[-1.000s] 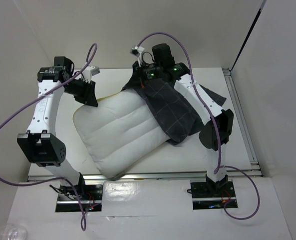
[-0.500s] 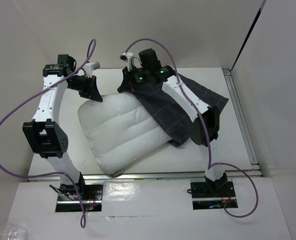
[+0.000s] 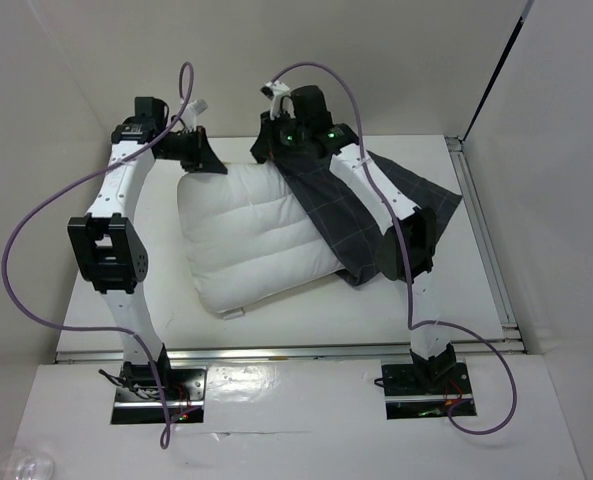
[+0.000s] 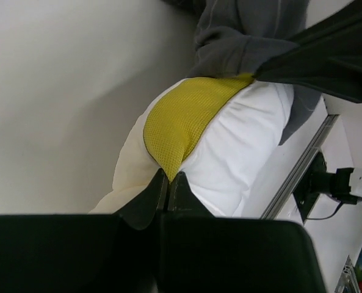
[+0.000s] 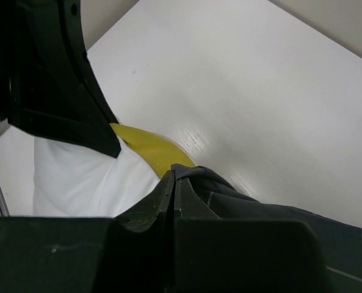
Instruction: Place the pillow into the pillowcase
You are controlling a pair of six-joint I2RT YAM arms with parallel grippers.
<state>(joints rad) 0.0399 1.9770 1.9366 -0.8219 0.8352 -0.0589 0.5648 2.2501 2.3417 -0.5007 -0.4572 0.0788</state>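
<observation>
- My left gripper [image 4: 168, 178] was pressed shut, its two fingertips meeting on the pointed corner of the yellow band [image 4: 187, 116] at the edge of the pillow [image 3: 246, 235].
- In the left wrist view, the yellow mesh fanned out directly above my left fingertips. The pillow's white body bulged away to their right.
- My right gripper [image 5: 173, 176] was also closed tight, with a fold of the pillowcase [image 3: 371, 205] pinched between its fingertips. The dark checked fabric ran off to the right of them.
- In the right wrist view, the yellow band showed just to the left of my right fingertips, meeting the pinched grey fold, with white pillow below it.
- Seen from above, both grippers sat along the pillow's far edge. The left was at the far left corner and the right a little to the right of it, near each other but apart.
- The pillow was held up off the white table [image 3: 466, 290] at its far edge, turned at a slant.
- The pillowcase was draped over the pillow's right side and spread onto the table beyond it. Most of the quilted top lay uncovered.
- I could not tell whether the pillow's corner sat inside the pillowcase opening.
</observation>
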